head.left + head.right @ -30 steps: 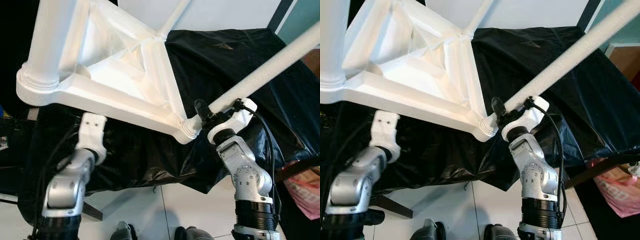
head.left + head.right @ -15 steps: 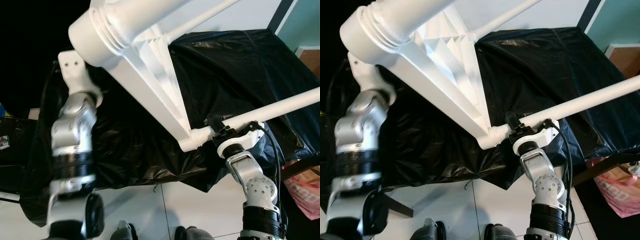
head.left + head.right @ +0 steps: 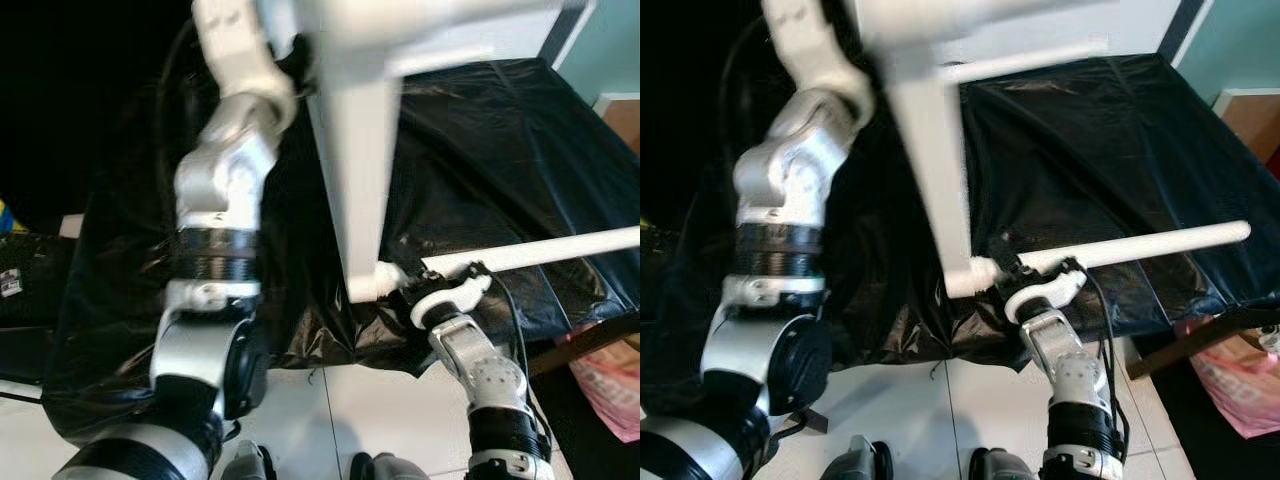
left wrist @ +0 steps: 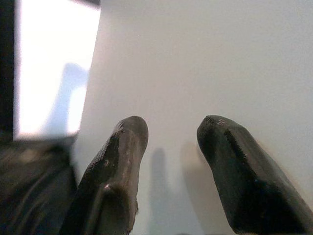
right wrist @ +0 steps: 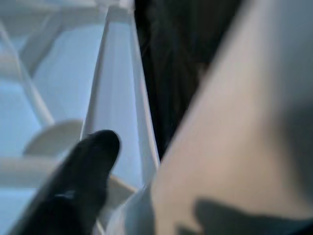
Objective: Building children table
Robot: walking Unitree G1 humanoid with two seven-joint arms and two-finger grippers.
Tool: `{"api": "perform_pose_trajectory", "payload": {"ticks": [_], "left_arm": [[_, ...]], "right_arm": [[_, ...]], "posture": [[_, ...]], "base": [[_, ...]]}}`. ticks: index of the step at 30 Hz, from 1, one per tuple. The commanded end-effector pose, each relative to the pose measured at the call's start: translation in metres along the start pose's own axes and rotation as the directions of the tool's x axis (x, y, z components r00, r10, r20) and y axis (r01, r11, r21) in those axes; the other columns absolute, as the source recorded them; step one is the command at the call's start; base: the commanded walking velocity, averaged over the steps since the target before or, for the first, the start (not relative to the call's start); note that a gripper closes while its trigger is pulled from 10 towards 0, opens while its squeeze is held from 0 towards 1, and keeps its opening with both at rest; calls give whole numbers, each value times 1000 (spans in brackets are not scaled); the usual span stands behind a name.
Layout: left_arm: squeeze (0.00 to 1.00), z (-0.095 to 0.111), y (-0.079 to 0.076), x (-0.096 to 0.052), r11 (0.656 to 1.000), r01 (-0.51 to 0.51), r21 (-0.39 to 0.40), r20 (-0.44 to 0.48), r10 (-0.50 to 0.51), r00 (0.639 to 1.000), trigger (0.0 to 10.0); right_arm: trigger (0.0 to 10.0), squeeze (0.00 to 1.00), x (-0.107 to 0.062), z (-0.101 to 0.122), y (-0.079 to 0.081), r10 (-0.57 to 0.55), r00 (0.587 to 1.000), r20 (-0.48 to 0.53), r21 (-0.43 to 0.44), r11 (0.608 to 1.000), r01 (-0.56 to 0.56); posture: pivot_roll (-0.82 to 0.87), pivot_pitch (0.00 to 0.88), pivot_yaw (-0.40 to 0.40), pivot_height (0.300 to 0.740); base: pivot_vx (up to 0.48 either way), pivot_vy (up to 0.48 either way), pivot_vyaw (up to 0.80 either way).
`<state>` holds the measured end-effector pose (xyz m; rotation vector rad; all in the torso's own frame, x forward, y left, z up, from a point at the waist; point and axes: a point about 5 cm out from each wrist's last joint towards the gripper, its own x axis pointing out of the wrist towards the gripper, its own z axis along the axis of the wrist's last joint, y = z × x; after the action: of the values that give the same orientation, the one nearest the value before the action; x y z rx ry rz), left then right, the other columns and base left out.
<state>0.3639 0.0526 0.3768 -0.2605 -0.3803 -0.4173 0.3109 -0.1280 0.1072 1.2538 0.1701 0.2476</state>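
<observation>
At the low corner of the white table top, the right gripper is closed around a white table leg, right where that leg meets the corner socket. In the right wrist view one black finger is seen beside the thick pale leg, with the ribbed underside of the table top beyond it. The leg is held nearly level and runs from the gripper toward the robot's right, above a black plastic sheet draped over the furniture behind. The table top is turned up on edge, blurred, and rises steeply from the gripped corner toward the top of the head views. The left gripper is held high against a flat white face of the table top; its two black fingers are spread apart with the plain surface visible between them. The left arm is raised upright alongside the panel. White floor tiles are seen below.
</observation>
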Motion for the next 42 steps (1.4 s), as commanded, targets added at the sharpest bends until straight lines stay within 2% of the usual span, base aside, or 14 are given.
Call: {"api": "perform_pose_trajectory", "payload": {"ticks": [1, 2, 3, 10, 11, 13, 18, 23, 26, 31, 34, 35, 38, 42], "left_arm": [[0, -3, 0, 2, 1000, -5, 4, -11, 5, 1000, 10000], [0, -3, 0, 2, 1000, -5, 4, -11, 5, 1000, 10000], [0, 3, -3, 6, 1000, 4, 12, 2, -4, 1000, 10000], [0, 17, -8, 16, 998, 37, 57, 18, -38, 999, 10000], [0, 21, -13, 22, 994, 69, 84, 13, -70, 997, 10000], [0, 24, -20, 28, 989, 105, 101, 7, -107, 994, 10000], [0, 28, -28, 35, 983, 144, 116, 10, -146, 989, 10000], [0, 29, -34, 41, 978, 171, 123, 1, -173, 985, 10000], [0, 28, -36, 44, 974, 185, 128, -3, -186, 983, 10000], [0, 28, -41, 47, 968, 211, 136, -8, -212, 977, 10000], [0, 29, -43, 49, 964, 221, 146, -7, -222, 975, 10000], [0, 29, -44, 49, 962, 227, 151, -8, -228, 974, 10000], [0, 27, -47, 51, 959, 238, 156, -12, -239, 971, 10000], [0, 26, -48, 51, 955, 247, 163, -17, -247, 969, 10000]], "right_arm": [[10000, 1000, -8, -18, -17, -115, 993, -32, 39, 992, 116], [10000, 1000, -8, -18, -17, -115, 993, -32, 39, 992, 116], [10000, 0, -17, -10, -18, -140, 990, -8, 2, 990, 140], [10000, 0, -62, 6, -25, -196, 978, 75, -65, 977, 201], [10000, 0, -94, 6, -34, -272, 957, 106, -95, 955, 282], [10000, 0, -117, 8, -36, -350, 924, 155, -131, 920, 370], [10000, 0, -142, 10, -42, -476, 852, 218, -170, 841, 514], [10000, 0, -155, 9, -40, -537, 782, 317, -279, 735, 618], [10000, 0, -168, 5, -47, -583, 722, 373, -388, 609, 692], [10000, 0, -188, 3, -68, -658, 552, 513, -385, 399, 832], [10000, 0, -190, -11, -73, -667, 561, 491, -309, 469, 827], [10000, 0, -190, -17, -67, -599, 650, 467, -342, 555, 758], [10000, 0, -194, -33, -65, -529, 771, 354, -371, 677, 635], [10000, 0, -195, -45, -60, -475, 841, 258, -348, 767, 540]], "posture": [[44, 144, -39, 740], [44, 144, -39, 740], [42, 146, -35, 740], [35, 178, 30, 740], [27, 186, 62, 740], [7, 195, 100, 740], [-13, 205, 142, 740], [-24, 207, 185, 740], [-34, 208, 206, 740], [-39, 201, 244, 740], [-43, 198, 257, 740], [-53, 199, 267, 740], [-65, 198, 277, 740], [-69, 197, 281, 740]], "base": [[0, 0, 0], [0, 0, 0], [0, 0, 0], [0, 0, 0], [0, 0, 0], [0, 0, 0], [0, 0, 0], [0, 0, 0], [0, 0, 0], [0, 0, 0], [0, 0, 0], [0, 0, 0], [0, 0, 0], [0, 0, 0]]}}
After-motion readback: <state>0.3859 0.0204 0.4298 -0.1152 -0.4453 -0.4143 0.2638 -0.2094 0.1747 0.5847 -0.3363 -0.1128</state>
